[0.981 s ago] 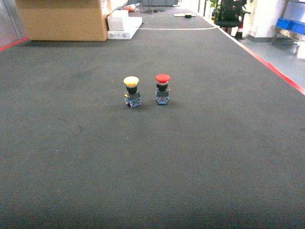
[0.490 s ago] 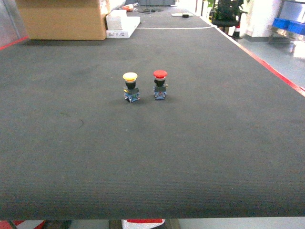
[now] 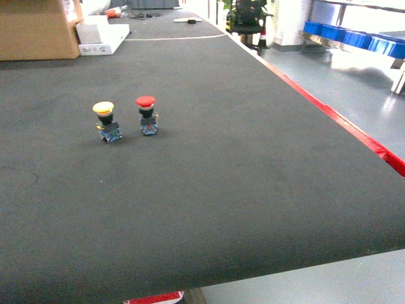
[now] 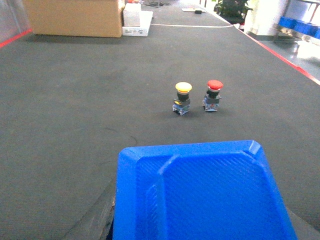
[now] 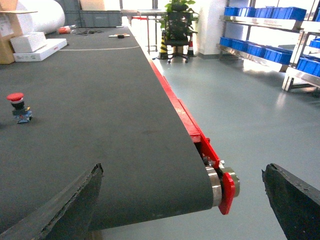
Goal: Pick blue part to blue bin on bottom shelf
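Dark ribbed belting covers the long counter (image 3: 240,164), which runs away toward twelve o'clock with a red strip along its right edge (image 3: 329,114); beyond that edge lies bare grey floor (image 5: 260,100), and racks of blue bins (image 5: 260,50) stand against the far wall at about two o'clock. In the left wrist view the blue part (image 4: 200,192) fills the lower frame at six o'clock, close under the camera, so the left end effector appears to have hold of it (its fingers are hidden behind the part, so I cannot tell how far they are closed). The right end effector (image 5: 185,200) stands spread wide with nothing between its dark pads (image 5: 60,205).

Judged from this, the pick is done and the carry is in hand; the next move calls for turning toward the racks and finding the bottom shelf, which I cannot single out here.

On the counter, the yellow-capped switch (image 3: 105,120) and the red-capped switch (image 3: 147,114) stand upright just beside each other near ten o'clock, well apart from the near edge. Open room lies right of the counter.
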